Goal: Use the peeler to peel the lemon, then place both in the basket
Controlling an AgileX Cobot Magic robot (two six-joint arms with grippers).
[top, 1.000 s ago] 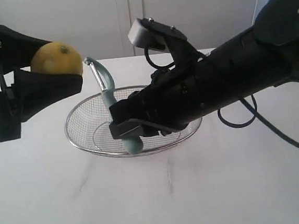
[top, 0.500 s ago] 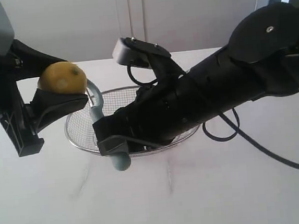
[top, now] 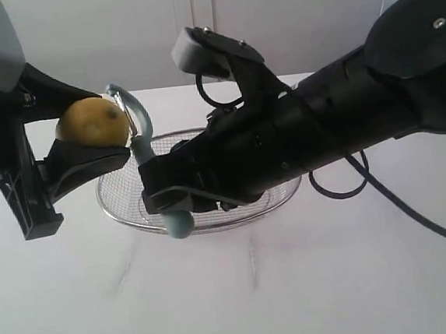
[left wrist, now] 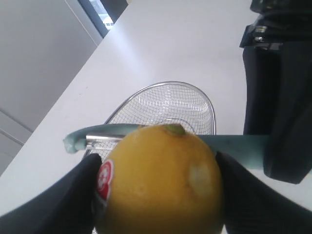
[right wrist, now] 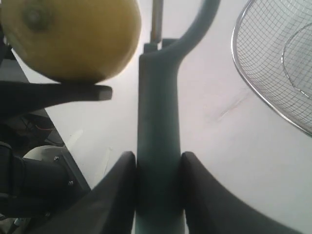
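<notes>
The left gripper (top: 107, 124) is pinching the lemon (top: 88, 122) between its two fingers, holding it in the air toward the left edge of the table (top: 311, 284). The right gripper (right wrist: 157, 161) is squeezing the teal handle of the peeler (right wrist: 158, 102), whose blade head is lying against the lemon's side. The basket (left wrist: 170, 105) is sitting toward the far edge, about midway along it.

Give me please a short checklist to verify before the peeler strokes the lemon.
1. Grip of left gripper on lemon: ok, clamped from both sides.
2. Grip of right gripper on peeler: ok, handle clamped.
3. Contact of blade with the skin: cannot tell; it lies right at the lemon's side.
4. Position of sticker: ok, away from the blade.
5. State of basket: ok, it lies below and nothing shows inside.
</notes>
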